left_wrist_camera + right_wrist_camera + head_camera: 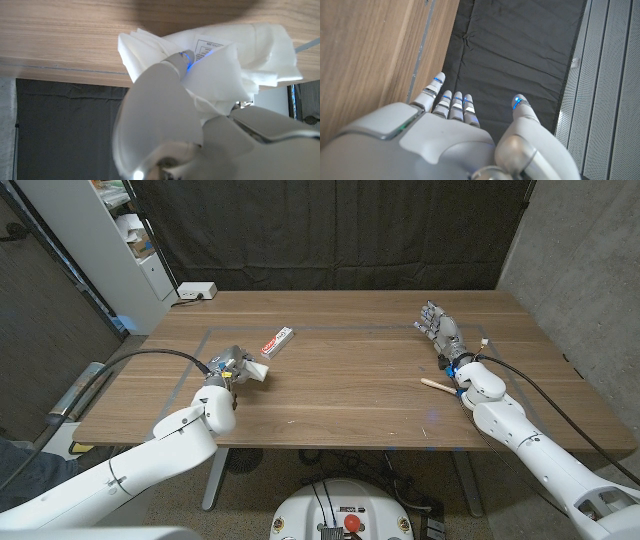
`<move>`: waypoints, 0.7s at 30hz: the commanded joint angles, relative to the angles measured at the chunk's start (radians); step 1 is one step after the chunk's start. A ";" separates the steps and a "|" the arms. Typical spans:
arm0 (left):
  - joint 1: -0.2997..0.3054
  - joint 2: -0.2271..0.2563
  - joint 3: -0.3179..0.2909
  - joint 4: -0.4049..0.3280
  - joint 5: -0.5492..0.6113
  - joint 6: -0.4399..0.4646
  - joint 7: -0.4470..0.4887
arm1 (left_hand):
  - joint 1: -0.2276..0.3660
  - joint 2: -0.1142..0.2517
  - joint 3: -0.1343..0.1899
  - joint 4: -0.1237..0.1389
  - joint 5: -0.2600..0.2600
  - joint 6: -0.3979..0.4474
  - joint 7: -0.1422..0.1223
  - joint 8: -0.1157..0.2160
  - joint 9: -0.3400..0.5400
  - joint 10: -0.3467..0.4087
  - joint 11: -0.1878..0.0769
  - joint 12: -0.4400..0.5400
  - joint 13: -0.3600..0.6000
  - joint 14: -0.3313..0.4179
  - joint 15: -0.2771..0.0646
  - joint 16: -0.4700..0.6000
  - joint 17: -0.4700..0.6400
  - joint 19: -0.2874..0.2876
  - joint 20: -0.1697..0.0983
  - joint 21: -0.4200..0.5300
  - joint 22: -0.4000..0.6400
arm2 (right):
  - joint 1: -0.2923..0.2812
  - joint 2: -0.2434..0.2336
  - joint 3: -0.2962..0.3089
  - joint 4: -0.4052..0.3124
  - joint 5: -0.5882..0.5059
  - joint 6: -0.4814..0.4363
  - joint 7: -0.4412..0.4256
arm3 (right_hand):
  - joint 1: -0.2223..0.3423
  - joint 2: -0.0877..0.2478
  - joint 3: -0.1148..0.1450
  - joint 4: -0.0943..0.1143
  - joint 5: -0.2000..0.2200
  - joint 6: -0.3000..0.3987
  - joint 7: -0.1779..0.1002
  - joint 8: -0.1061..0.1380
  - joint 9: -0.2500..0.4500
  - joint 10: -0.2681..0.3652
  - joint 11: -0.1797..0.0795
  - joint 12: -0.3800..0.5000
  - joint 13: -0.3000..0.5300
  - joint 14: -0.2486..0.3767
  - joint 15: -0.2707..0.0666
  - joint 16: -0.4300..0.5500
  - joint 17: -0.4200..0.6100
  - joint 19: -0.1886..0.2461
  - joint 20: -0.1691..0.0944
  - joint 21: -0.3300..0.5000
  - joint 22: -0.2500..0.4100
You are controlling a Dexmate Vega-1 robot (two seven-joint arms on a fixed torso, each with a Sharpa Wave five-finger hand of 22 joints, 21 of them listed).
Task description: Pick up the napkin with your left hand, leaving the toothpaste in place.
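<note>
Already my left hand grips the crumpled napkin, seemingly lifted; the toothpaste lies untouched just beyond. My right hand waits, fingers spread.

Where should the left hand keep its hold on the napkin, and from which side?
On the bunched middle, from the side, as now. The left hand already grips the napkin, whose crumpled folds spill out past the fingers. It is soft and shapeless, so a loose corner would probably slip. The toothpaste lies apart, farther back, so lifting straight up should leave it alone.
</note>
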 commanded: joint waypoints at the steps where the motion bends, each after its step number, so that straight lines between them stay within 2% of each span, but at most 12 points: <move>1: 0.010 0.022 -0.032 -0.058 0.006 0.005 0.000 | -0.001 0.004 0.014 0.006 0.008 0.017 0.000 0.008 0.010 0.010 -0.001 0.004 0.012 0.032 0.002 0.009 0.171 0.227 0.008 0.048 0.042 | -0.010 -0.012 0.010 -0.019 0.001 0.004 -0.005 | 0.005 0.011 0.000 0.000 0.008 0.005 -0.001 0.001 0.000 0.004 -0.006 0.005 0.003 0.008 0.003 0.005 0.002 0.005 0.007 0.009 0.006; 4: 0.008 0.033 -0.032 -0.071 0.018 0.011 0.001 | -0.001 0.003 0.016 0.006 0.011 0.018 0.001 0.009 0.015 0.010 -0.003 0.003 0.019 0.035 0.003 0.009 0.175 0.226 0.007 0.056 0.039 | -0.011 -0.012 0.012 -0.021 0.001 0.005 -0.008 | 0.005 0.011 -0.001 0.000 0.008 0.005 -0.001 0.001 0.000 0.005 -0.005 0.005 0.003 0.008 0.003 0.005 0.002 0.005 0.007 0.009 0.006; 6: 0.036 0.043 -0.077 -0.076 -0.012 -0.043 -0.005 | -0.001 0.003 0.017 0.006 0.011 0.017 -0.001 0.009 0.017 0.010 -0.003 0.003 0.021 0.035 0.003 0.009 0.177 0.223 0.005 0.059 0.039 | -0.011 -0.012 0.013 -0.021 0.001 0.007 -0.008 | 0.005 0.011 -0.001 0.000 0.008 0.005 -0.001 0.001 0.000 0.005 -0.005 0.005 0.003 0.008 0.003 0.005 0.002 0.005 0.007 0.009 0.006; 12: 0.026 0.057 -0.086 -0.095 -0.006 -0.044 -0.018 | -0.002 0.002 0.021 0.006 0.015 0.016 0.001 0.010 0.024 0.013 -0.003 0.002 0.031 0.036 0.005 0.008 0.183 0.220 0.005 0.071 0.036 | -0.012 -0.009 0.015 -0.019 0.002 0.011 -0.010 | 0.005 0.011 -0.001 0.000 0.008 0.005 -0.001 0.001 0.000 0.005 -0.005 0.005 0.003 0.008 0.003 0.005 0.002 0.005 0.007 0.009 0.006; 15: 0.035 0.074 -0.101 -0.097 -0.012 -0.088 -0.029 | -0.002 0.001 0.023 0.006 0.017 0.017 0.000 0.012 0.029 0.015 -0.003 0.001 0.037 0.038 0.006 0.007 0.187 0.217 0.005 0.079 0.034 | -0.012 -0.008 0.015 -0.018 0.001 0.013 -0.011 | 0.005 0.011 -0.001 -0.001 0.008 0.005 -0.001 0.001 0.000 0.005 -0.004 0.005 0.003 0.008 0.003 0.005 0.002 0.005 0.007 0.009 0.006; 17: 0.009 0.072 -0.064 -0.110 0.031 -0.043 -0.022 | -0.003 0.001 0.024 0.006 0.018 0.018 0.000 0.012 0.030 0.015 -0.003 0.001 0.039 0.038 0.006 0.007 0.188 0.214 0.005 0.081 0.033 | -0.011 -0.009 0.015 -0.017 0.000 0.013 -0.011 | 0.005 0.011 -0.001 -0.001 0.008 0.005 -0.001 0.001 0.000 0.005 -0.004 0.005 0.003 0.008 0.003 0.005 0.002 0.004 0.007 0.009 0.006; 21: 0.006 0.078 -0.070 -0.130 0.038 -0.035 -0.032 | -0.004 0.000 0.025 0.006 0.020 0.018 0.000 0.013 0.034 0.015 -0.004 0.000 0.045 0.038 0.006 0.007 0.192 0.209 0.003 0.088 0.032 | -0.011 -0.009 0.015 -0.016 0.000 0.011 -0.013 | 0.005 0.012 -0.001 -0.001 0.008 0.006 -0.001 0.001 0.000 0.006 -0.004 0.005 0.003 0.007 0.003 0.004 0.002 0.005 0.006 0.009 0.006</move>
